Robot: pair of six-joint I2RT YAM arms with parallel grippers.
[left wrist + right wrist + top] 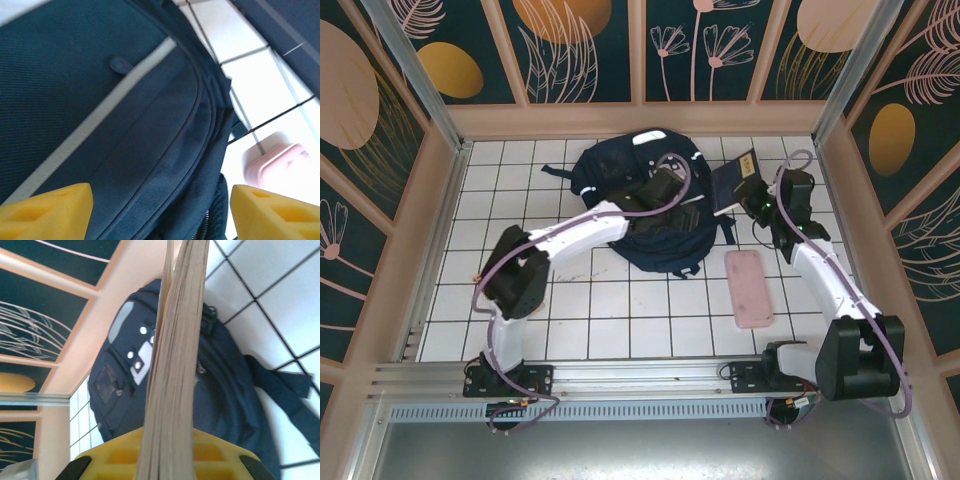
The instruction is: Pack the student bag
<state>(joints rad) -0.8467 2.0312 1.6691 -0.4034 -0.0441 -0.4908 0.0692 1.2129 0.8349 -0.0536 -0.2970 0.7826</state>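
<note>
Our left pincer (pixel 160 212) hangs wide open above the large navy-blue fabric backpack (pixel 620 175), which lies white-striped toward the back of the white-tiled table (pixel 570 310). Our right pincer (pixel 752 200) clamps a small navy book (pixel 733 178) just beside the backpack. A flat pink case (pixel 750 288) lies nearer us.

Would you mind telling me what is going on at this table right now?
Two robot arms are packing the student bag. The right tool is shut on a navy book, gripping it by its edge just to the right of the bag. The left tool hovers open above the bag's fabric, holding nothing. A pink case lies on the tiled table, not yet packed.
</note>
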